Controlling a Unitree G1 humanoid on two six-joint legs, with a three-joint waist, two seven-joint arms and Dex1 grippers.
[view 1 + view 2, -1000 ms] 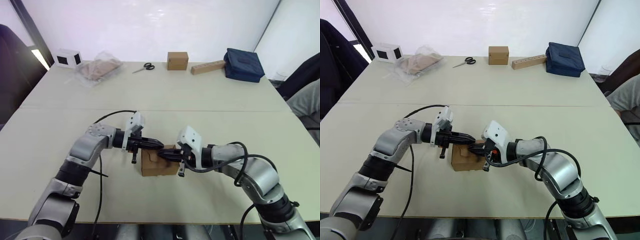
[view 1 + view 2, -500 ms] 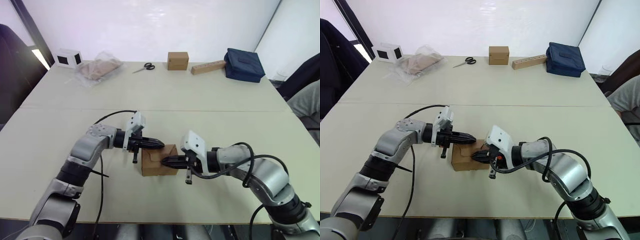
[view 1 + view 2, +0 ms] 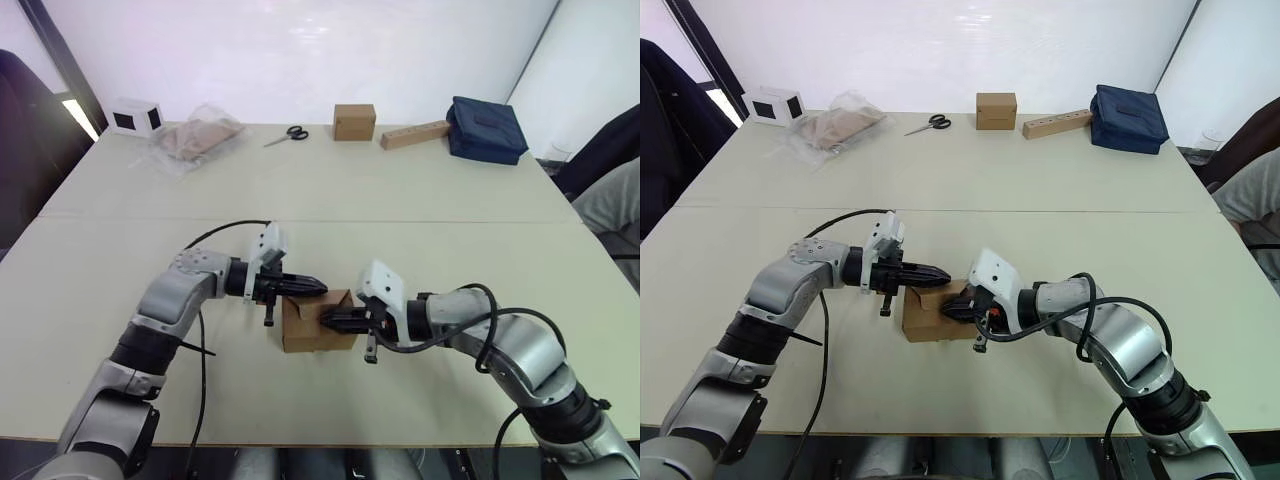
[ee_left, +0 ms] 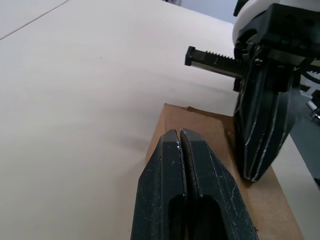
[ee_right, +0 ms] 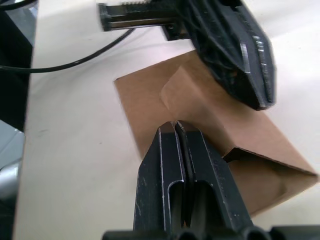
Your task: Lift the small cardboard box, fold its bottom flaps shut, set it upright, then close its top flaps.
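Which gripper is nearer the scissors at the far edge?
Left. The left gripper sits over the small cardboard box's far edge, below the scissors; the right gripper lies closer to the robot.

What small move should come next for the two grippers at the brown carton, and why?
Probably press the right gripper down on the raised flap of the small brown corrugated cardboard box resting on the table. That flap stands up creased rather than flat, and both the right and left gripper, fingers shut, already sit at the box's top.
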